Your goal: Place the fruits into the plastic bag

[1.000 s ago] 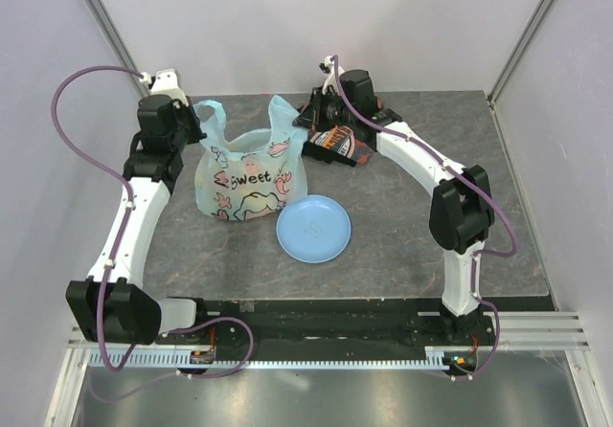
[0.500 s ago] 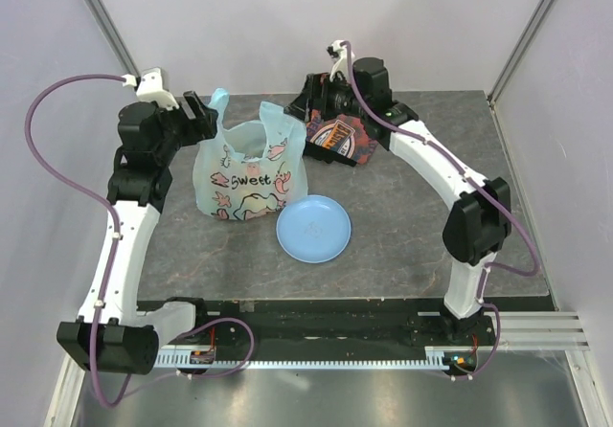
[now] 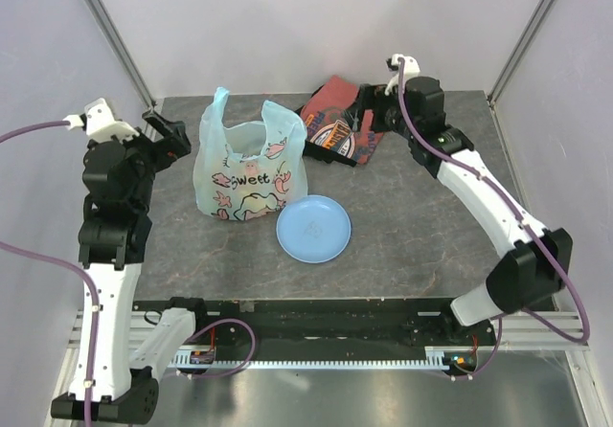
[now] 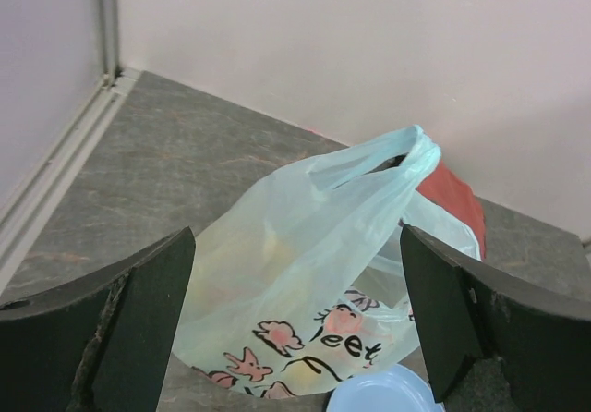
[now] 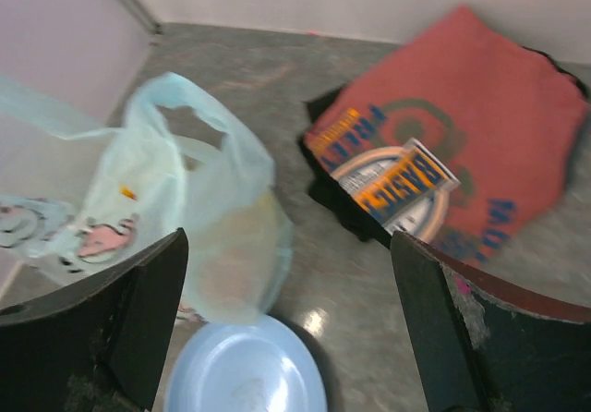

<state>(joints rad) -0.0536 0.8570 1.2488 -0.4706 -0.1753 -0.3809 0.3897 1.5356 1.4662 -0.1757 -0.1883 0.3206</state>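
Observation:
The plastic bag (image 3: 251, 173) stands upright on the table, light blue with "Sweet" printed on it, and both handles stick up free. The fruits show only as dim yellowish shapes (image 4: 268, 246) through the plastic. My left gripper (image 3: 165, 138) hangs open to the left of the bag, apart from it. In the left wrist view the bag (image 4: 314, 255) fills the space beyond that gripper (image 4: 295, 338). My right gripper (image 3: 370, 111) is open above the dark-red cloth, right of the bag. Its camera shows the bag (image 5: 217, 218) at the left, blurred, and nothing between the fingers (image 5: 138, 324).
A round light-blue plate (image 3: 313, 228) lies in front of the bag, touching its base, with nothing on it. A folded dark-red printed cloth (image 3: 340, 130) lies at the back, to the right of the bag. Walls close the table at the back and sides.
Both grippers were shut at the bag's handles and have opened and let go. The left arm drew back to the left, the right arm to the right. The bag stands by itself.

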